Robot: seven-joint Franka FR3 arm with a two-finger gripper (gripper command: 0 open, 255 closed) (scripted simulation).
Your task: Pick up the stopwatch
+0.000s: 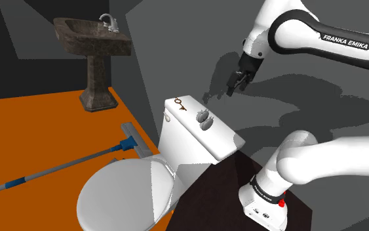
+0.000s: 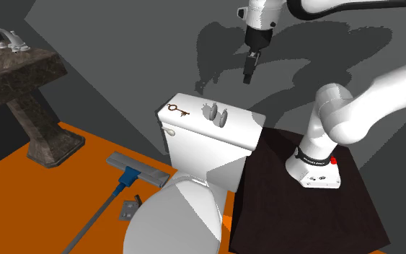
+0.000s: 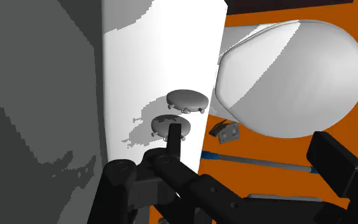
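Observation:
The stopwatch (image 1: 204, 118) shows as two grey round domed shapes with small knobs, close together on the white toilet tank lid (image 1: 223, 141). I see it again in the second exterior view (image 2: 216, 113) and in the wrist view (image 3: 179, 109). My black gripper (image 1: 236, 87) hangs open in the air above the lid, off to the shoulder view's right of the stopwatch and well apart from it. It points down above the tank (image 2: 248, 75). In the wrist view the gripper (image 3: 250, 137) holds nothing, and one finger (image 3: 173, 137) overlaps the nearer dome.
A brown key (image 1: 179, 104) lies on the lid's other end. Below is the shut toilet seat (image 1: 124, 193). A blue-handled mop (image 1: 125, 142) and a small grey bracket (image 2: 129, 209) lie on the orange floor. A dark stone pedestal sink (image 1: 94, 39) stands beyond. A grey wall runs behind the tank.

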